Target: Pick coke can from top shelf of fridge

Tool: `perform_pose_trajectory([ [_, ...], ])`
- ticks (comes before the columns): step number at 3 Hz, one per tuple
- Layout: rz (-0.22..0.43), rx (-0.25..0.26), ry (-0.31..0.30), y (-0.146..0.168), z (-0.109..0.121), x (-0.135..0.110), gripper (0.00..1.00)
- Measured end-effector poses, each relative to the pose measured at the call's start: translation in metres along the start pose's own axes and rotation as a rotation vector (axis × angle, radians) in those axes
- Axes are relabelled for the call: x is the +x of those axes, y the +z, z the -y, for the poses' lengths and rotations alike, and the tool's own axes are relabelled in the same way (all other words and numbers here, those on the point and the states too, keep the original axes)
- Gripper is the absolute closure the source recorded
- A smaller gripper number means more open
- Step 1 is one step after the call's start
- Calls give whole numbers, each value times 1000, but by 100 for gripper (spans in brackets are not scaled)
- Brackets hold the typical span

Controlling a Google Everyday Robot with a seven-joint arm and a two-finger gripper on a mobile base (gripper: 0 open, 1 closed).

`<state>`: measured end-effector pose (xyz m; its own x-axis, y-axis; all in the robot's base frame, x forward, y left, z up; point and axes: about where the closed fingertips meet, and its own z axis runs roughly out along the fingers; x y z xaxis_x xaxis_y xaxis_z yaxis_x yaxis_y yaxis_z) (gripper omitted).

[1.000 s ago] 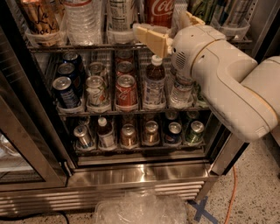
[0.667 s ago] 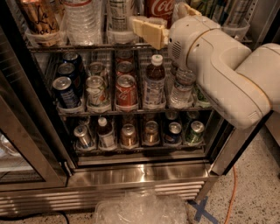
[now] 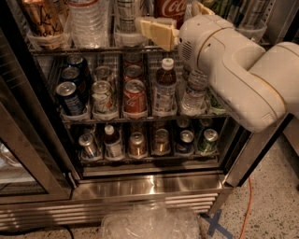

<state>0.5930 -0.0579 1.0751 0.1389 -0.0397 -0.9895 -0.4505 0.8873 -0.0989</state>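
The coke can (image 3: 170,8) stands in a clear tray on the top shelf (image 3: 93,49) of the fridge (image 3: 140,186), cut off by the top edge of the view. My gripper (image 3: 176,19) is at the can, open, with one cream finger (image 3: 156,31) low at the can's left front and the other finger (image 3: 203,8) at its right. The white arm (image 3: 233,70) comes in from the right and hides the shelf's right part.
A water bottle (image 3: 88,21) and a silver can (image 3: 127,16) stand left of the coke can. The middle shelf holds dark blue cans (image 3: 70,95), a red can (image 3: 135,97) and bottles (image 3: 164,86). A plastic bag (image 3: 149,224) and an orange cable (image 3: 245,205) lie on the floor.
My gripper and arm have barely moved, and were already at the coke can on the top shelf.
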Motion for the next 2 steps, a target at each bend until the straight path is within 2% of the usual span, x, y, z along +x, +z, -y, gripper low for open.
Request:
perform_pose_trajectory([
  [1,-38,24,-15,22,16,10,12],
  [2,-41,12,-15,29,9,10,9],
])
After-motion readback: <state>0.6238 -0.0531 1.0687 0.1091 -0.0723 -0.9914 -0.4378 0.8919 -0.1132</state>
